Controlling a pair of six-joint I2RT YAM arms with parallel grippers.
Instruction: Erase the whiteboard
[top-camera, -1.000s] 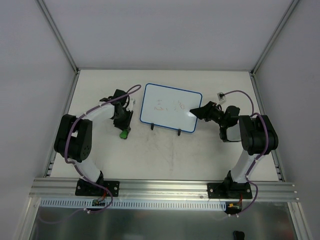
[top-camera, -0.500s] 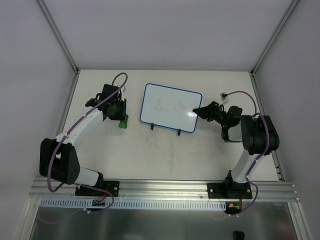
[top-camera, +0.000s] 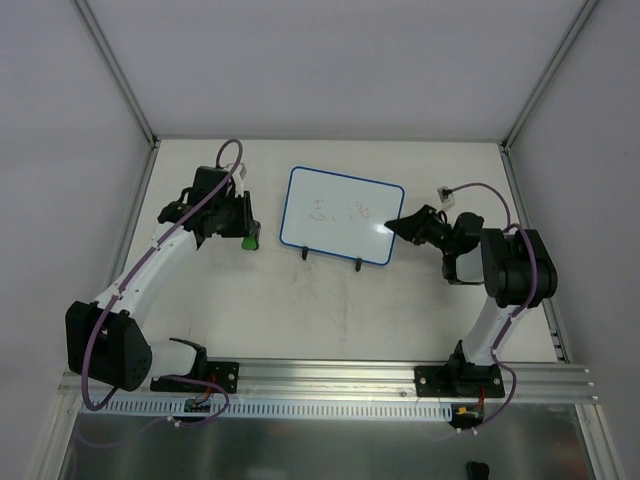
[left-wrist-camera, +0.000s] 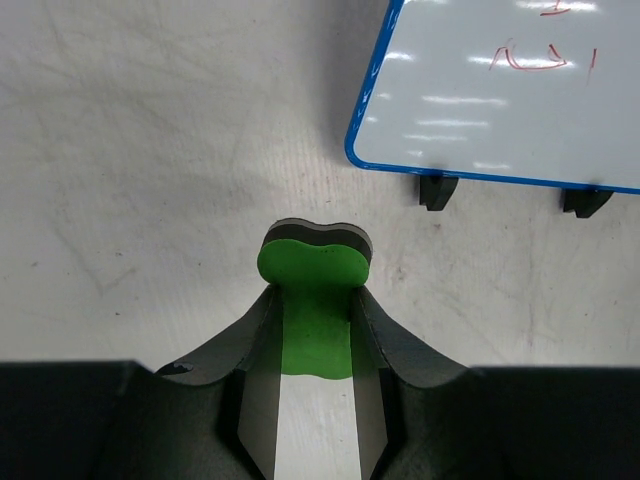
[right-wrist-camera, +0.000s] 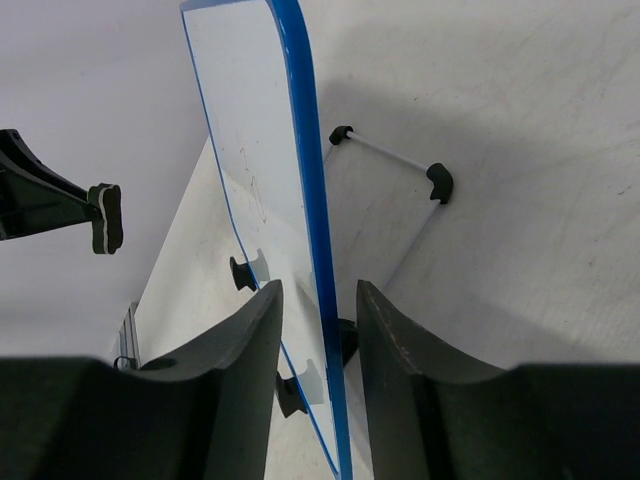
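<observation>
The whiteboard (top-camera: 340, 215) stands tilted on two black feet at the middle of the table, with faint red scribbles on it. It also shows in the left wrist view (left-wrist-camera: 500, 110) and edge-on in the right wrist view (right-wrist-camera: 250, 130). My left gripper (top-camera: 243, 233) is shut on the green eraser (top-camera: 250, 241), held left of the board and apart from it. In the left wrist view the eraser (left-wrist-camera: 312, 265) sits between the left gripper (left-wrist-camera: 312, 295) fingers. My right gripper (top-camera: 396, 225) straddles the board's right blue edge. In the right wrist view a gap shows on both sides of that edge inside the right gripper (right-wrist-camera: 318, 290).
A wire prop (right-wrist-camera: 385, 150) stands behind the board. A small white connector (top-camera: 441, 190) sits on my right arm's wrist. An aluminium rail (top-camera: 330, 378) runs along the near edge, and enclosure walls close in the table's left, right and back.
My left arm has stretched out and carried the eraser away from the near edge, ending a little closer to the board's left side. The right arm and board have not moved.
</observation>
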